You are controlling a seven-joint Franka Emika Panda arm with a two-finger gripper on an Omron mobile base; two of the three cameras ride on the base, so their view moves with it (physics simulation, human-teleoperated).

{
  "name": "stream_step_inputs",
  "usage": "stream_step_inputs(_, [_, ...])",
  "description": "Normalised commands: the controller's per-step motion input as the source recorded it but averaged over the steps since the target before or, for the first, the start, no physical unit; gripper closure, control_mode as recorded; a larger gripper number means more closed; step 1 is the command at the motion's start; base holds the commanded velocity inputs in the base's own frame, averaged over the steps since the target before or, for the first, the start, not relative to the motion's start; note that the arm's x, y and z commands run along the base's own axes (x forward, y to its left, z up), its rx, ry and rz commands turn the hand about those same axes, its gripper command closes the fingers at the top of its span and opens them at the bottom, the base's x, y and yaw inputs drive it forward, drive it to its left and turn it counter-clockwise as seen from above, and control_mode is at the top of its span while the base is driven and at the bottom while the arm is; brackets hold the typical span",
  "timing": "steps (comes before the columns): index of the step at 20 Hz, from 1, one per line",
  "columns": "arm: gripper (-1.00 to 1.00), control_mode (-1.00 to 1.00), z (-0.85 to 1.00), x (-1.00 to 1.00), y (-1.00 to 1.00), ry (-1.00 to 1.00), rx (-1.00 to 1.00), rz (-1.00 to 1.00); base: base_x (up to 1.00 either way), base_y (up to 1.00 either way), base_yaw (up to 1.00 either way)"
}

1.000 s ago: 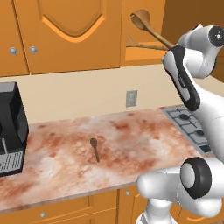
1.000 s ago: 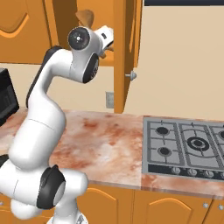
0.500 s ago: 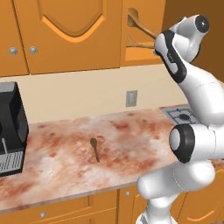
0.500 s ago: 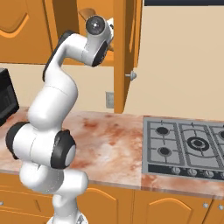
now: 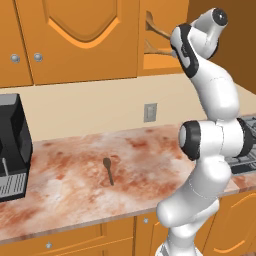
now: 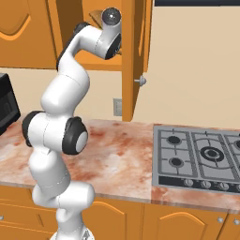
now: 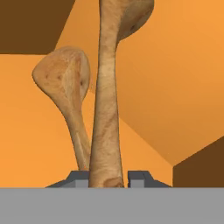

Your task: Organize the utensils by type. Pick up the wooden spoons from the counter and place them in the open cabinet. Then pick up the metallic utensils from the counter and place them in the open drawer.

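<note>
While the white arm reached up into the open orange wall cabinet [image 5: 165, 60], its two-finger gripper [image 7: 108, 178] clasped a long tan wooden spoon [image 7: 106, 109] beside the other wooden spoon [image 7: 65, 87]; a small brown wooden spoon [image 5: 108, 170] lay on the pink marbled counter [image 5: 65, 185].

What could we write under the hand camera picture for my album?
The robot's gripper holds one long tan wooden spoon inside the orange cabinet, beside another wooden spoon.

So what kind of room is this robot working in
A rendered home kitchen, by the look of it: a gas hob set into a reddish marbled counter, orange wooden wall cabinets above, and a small wooden spoon lying on the worktop.
</note>
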Motion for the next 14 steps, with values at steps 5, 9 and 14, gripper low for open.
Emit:
stream_step_inputs(5, [1.00,-1.00,0.00,0.62,-0.05,0.11,-0.06,0.06,0.00,0.00,0.00])
stream_step_inputs(9, [1.00,-1.00,0.00,0.50,-0.05,0.07,-0.09,0.13,0.00,0.00,0.00])
stream_step_inputs(14, [1.00,-1.00,-0.02,0.27,0.03,0.01,-0.12,0.16,0.00,0.00,0.00])
